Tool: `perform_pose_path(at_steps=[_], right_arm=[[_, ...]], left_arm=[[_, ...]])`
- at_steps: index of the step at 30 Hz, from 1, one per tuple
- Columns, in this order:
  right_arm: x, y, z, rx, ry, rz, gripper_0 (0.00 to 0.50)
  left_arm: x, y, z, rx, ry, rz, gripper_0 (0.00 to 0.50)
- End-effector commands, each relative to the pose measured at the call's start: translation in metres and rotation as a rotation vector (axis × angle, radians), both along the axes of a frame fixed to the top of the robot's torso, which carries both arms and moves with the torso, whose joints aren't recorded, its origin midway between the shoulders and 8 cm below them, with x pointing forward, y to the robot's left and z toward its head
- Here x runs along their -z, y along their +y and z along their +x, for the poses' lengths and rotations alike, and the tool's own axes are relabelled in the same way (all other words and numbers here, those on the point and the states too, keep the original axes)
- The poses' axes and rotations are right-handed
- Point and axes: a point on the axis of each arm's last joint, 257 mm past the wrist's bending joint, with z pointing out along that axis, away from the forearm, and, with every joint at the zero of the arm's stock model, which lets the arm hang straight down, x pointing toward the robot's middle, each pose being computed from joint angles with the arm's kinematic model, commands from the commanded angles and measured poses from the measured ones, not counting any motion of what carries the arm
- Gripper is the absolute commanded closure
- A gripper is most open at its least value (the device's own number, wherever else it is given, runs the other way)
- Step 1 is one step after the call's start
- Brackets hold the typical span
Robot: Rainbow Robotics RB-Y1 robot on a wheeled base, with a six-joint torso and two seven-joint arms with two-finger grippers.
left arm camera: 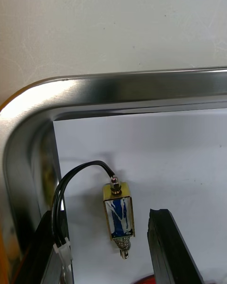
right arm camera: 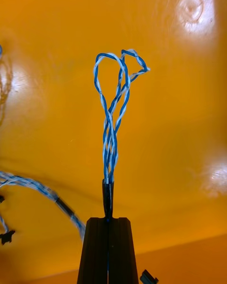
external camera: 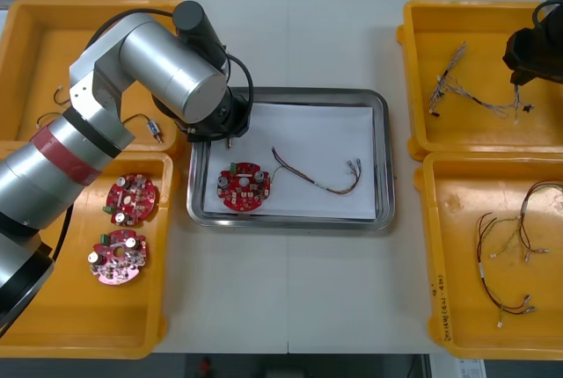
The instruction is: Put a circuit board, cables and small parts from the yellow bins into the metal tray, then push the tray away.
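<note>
Left gripper (left arm camera: 101, 217) first: on my wrist feed its black fingers (left arm camera: 168, 246) stand apart, gripping nothing. A small metal part (left arm camera: 119, 213) with a looping black lead lies between them on the white liner, its body clear of the right-hand finger. Just beyond it curves the shiny corner of the metal tray (left arm camera: 94, 87). From above, I see that gripper (external camera: 220, 127) hanging over the tray's far left corner.

Nearer my side of the tray (external camera: 380, 167) rests a red circuit board (external camera: 244, 187), and beside it, apart, a thin cable (external camera: 317, 180) lies in a shallow curve.

Left of the tray, the near yellow bin (external camera: 88, 334) holds two more boards (external camera: 131, 198). The far left bin (external camera: 35, 53) holds a few small parts (external camera: 154, 129).

On the right, the near bin (external camera: 457, 220) holds red and yellow cables (external camera: 510, 237).

Farthest out, the right gripper (external camera: 526, 57) hangs over the far right bin (external camera: 466, 18). Its fingers are pinched together (right arm camera: 108, 217) on a twisted blue and white cable (right arm camera: 111, 123), whose loops stand up from the fingertips. More such cables (right arm camera: 28, 184) lie on the bin floor.
</note>
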Motion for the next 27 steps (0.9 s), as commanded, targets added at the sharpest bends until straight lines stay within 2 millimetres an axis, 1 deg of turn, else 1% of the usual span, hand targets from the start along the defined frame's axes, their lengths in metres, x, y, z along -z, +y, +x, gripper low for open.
perform_pose_path(at_steps=[1,3,4,7,8,10,11,13,14,16,17,19,20,21,22,23,25,26,27], right_arm=[[-0.045,-0.025,-0.010,0.002,-0.023,-0.077,0.500],[-0.059,-0.022,-0.016,-0.012,-0.018,-0.091,0.500],[-0.062,-0.021,-0.017,-0.017,-0.018,-0.095,0.500],[-0.080,-0.014,-0.028,-0.044,-0.006,-0.105,0.500],[-0.082,-0.012,-0.031,-0.049,-0.001,-0.105,0.500],[-0.090,-0.004,-0.040,-0.081,0.017,-0.105,0.500],[-0.091,-0.002,-0.042,-0.090,0.021,-0.107,0.500],[-0.097,0.010,-0.051,-0.128,0.040,-0.112,0.500],[-0.100,0.012,-0.050,-0.136,0.032,-0.115,0.500],[-0.110,0.022,-0.045,-0.167,-0.005,-0.134,0.500],[-0.112,0.025,-0.043,-0.179,-0.012,-0.138,0.500],[-0.118,0.039,-0.039,-0.219,-0.042,-0.151,0.500],[-0.119,0.041,-0.038,-0.226,-0.051,-0.156,0.500],[-0.124,0.049,-0.037,-0.254,-0.072,-0.169,0.500],[-0.124,0.057,-0.036,-0.283,-0.086,-0.184,0.500],[-0.125,0.061,-0.036,-0.298,-0.094,-0.193,0.500],[-0.123,0.081,-0.036,-0.369,-0.118,-0.225,0.500],[-0.124,0.084,-0.037,-0.383,-0.123,-0.233,0.500],[-0.125,0.095,-0.037,-0.423,-0.137,-0.251,0.500]], left_arm=[[-0.010,-0.017,-0.005,-0.040,-0.005,-0.074,0.000],[-0.023,-0.013,-0.009,-0.059,0.001,-0.087,0.000],[-0.027,-0.012,-0.009,-0.063,0.002,-0.090,0.000],[-0.050,-0.002,-0.015,-0.093,0.008,-0.111,0.000],[-0.055,0.000,-0.016,-0.097,0.007,-0.114,0.000],[-0.071,0.008,-0.019,-0.116,0.001,-0.125,0.000],[-0.074,0.010,-0.020,-0.121,0.002,-0.128,0.000],[-0.087,0.022,-0.023,-0.147,-0.004,-0.136,0.000],[-0.091,0.025,-0.023,-0.153,-0.008,-0.138,0.000],[-0.104,0.041,-0.025,-0.186,-0.011,-0.140,0.000],[-0.107,0.044,-0.026,-0.191,-0.012,-0.142,0.000],[-0.117,0.062,-0.028,-0.224,-0.013,-0.142,0.000],[-0.119,0.065,-0.029,-0.230,-0.014,-0.142,0.000],[-0.124,0.074,-0.030,-0.245,-0.017,-0.139,0.000],[-0.127,0.085,-0.031,-0.263,-0.016,-0.131,0.000],[-0.129,0.089,-0.032,-0.271,-0.017,-0.131,0.000],[-0.135,0.110,-0.034,-0.308,-0.015,-0.121,0.000],[-0.136,0.114,-0.034,-0.315,-0.014,-0.119,0.000],[-0.140,0.125,-0.036,-0.335,-0.012,-0.113,0.000]])
